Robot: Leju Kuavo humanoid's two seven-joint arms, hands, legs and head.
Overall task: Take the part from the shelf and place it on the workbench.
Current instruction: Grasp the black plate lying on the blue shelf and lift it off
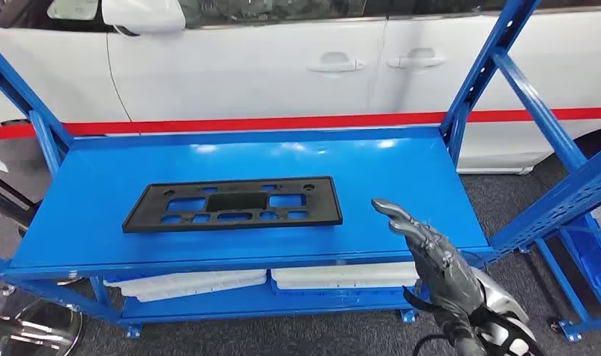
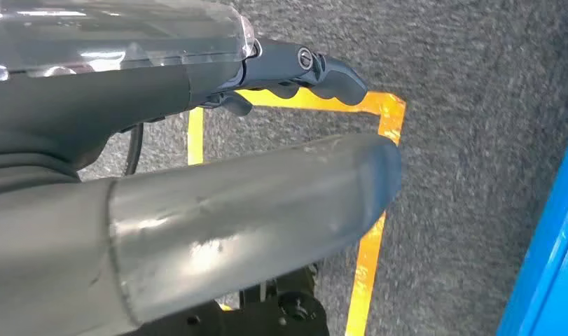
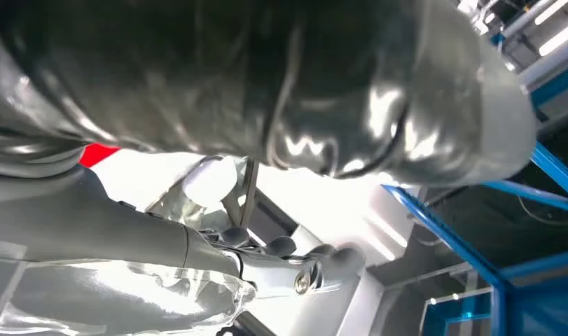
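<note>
Nearest the head camera, the right hand (image 1: 423, 245) rises at about 5 o'clock, its fingers (image 1: 392, 211) extended and loosely apart, grasping nothing, over the front right edge of the blue shelf (image 1: 401, 167). A flat black plastic part (image 1: 234, 203) with cut-outs lies on that shelf, toward 9 o'clock from the hand, well apart from it. Over grey carpet and yellow floor tape (image 2: 368, 259), the left hand (image 2: 295, 70) hangs with fingers extended, holding nothing. A white car (image 1: 282, 67) stands behind the shelf.
</note>
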